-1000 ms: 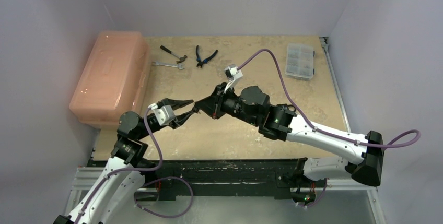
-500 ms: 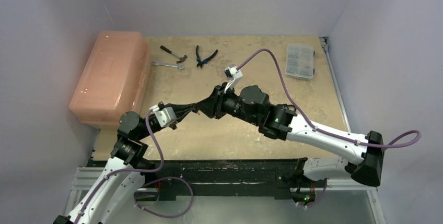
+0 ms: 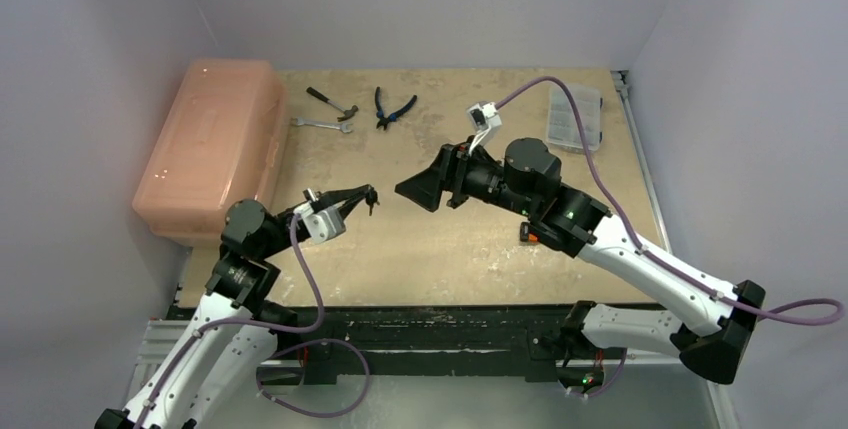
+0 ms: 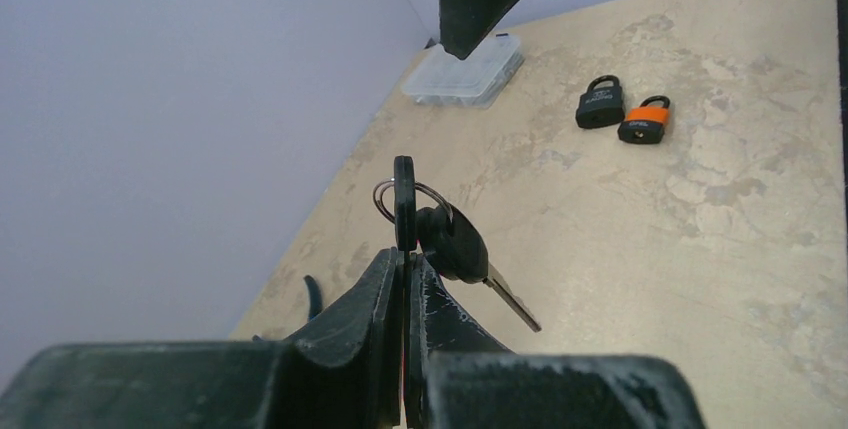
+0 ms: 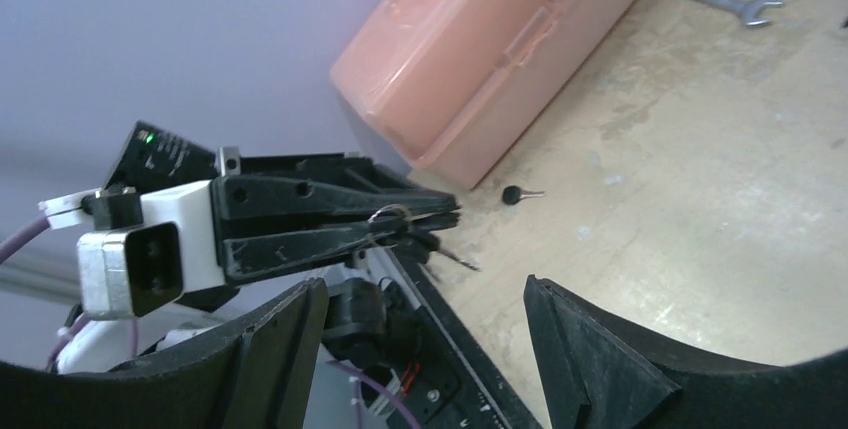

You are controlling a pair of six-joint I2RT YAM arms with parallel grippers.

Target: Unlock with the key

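Whereas both grippers met at the key a second ago, it now sits clamped in the left gripper alone, above the near-left counter. The right gripper stands clear to the right, jaws apart. Handover judged complete; black padlock and orange padlock await.

Left arm, right arm: white link shells, black joint housings. Purple cable routed along each. White camera module at wrist. Left gripper: black, scuffed. Green LED, upper left of right wrist view.
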